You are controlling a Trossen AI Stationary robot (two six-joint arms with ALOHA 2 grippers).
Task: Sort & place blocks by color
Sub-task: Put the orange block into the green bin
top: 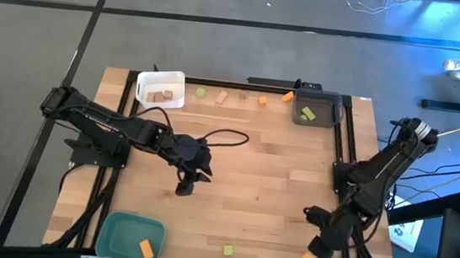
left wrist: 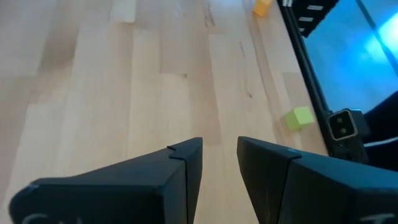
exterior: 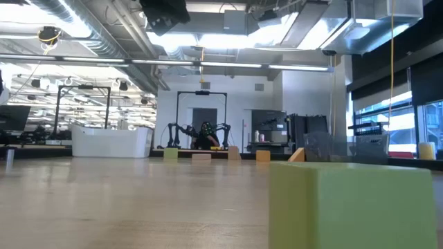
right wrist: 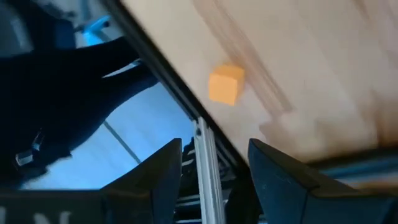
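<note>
My left gripper point(top: 186, 181) hangs open over the bare middle of the table and holds nothing point(left wrist: 219, 152). My right gripper point(top: 321, 242) is open near the table's near right corner, and an orange block point(top: 308, 257) point(right wrist: 225, 84) lies on the wood just beyond its fingertips. A light green block point(top: 228, 250) point(left wrist: 299, 117) rests by the near edge and fills the foreground of the low view point(exterior: 346, 204). Green point(top: 200, 93), tan point(top: 221, 98) and orange blocks point(top: 261, 101) point(top: 288, 96) lie along the far edge.
A white tray point(top: 161, 88) at the far left holds tan blocks. A grey tray point(top: 316, 109) at the far right holds a green block point(top: 307, 113). A teal tray point(top: 129, 236) at the near left corner holds an orange block point(top: 146, 250). A black cable point(top: 225, 135) loops behind the left gripper.
</note>
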